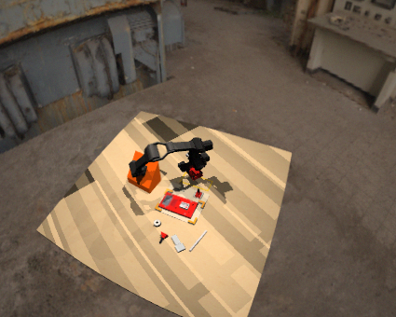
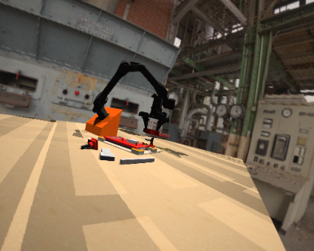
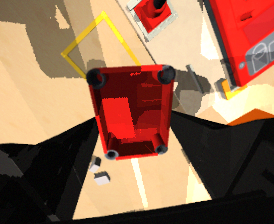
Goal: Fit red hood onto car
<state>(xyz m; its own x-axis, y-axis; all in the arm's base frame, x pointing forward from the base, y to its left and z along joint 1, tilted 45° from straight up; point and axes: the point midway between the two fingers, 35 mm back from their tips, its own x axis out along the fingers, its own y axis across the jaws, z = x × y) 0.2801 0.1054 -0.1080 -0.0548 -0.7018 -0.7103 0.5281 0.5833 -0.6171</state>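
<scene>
Hood (image 1: 195,173) (image 2: 151,131) (image 3: 120,117) sits clamped in my claw (image 1: 194,170) (image 2: 157,129) (image 3: 134,117), a finger on each long side, raised above the table and well off the deck. The wrist view shows its four corner bosses and what looks like its hollow; I cannot tell for sure which way up it is, so that wants checking before I lower.

I judge the step in hand to be carrying it over. I should keep this height and hold it level, turn it square with the chassis (image 1: 188,211) (image 2: 115,141) (image 3: 255,22), centre over the engine (image 1: 184,205), then sink straight and slowly. If one boss catches a peg, I should ease up and shift rather than press. The pegs are too small to make out here.

Between my claw and the chassis, a red piece with a black post (image 1: 198,194) (image 2: 151,145) (image 3: 152,17) stands upright, near enough to clip on a low path. The jig's raised corners (image 1: 193,221) (image 2: 138,151) (image 3: 233,93) could catch a fingertip too. Beyond the chassis lie a wheel (image 1: 157,221), a pale block (image 1: 177,243) (image 2: 107,154) and a bar (image 1: 198,241) (image 2: 137,161), off my way.
</scene>
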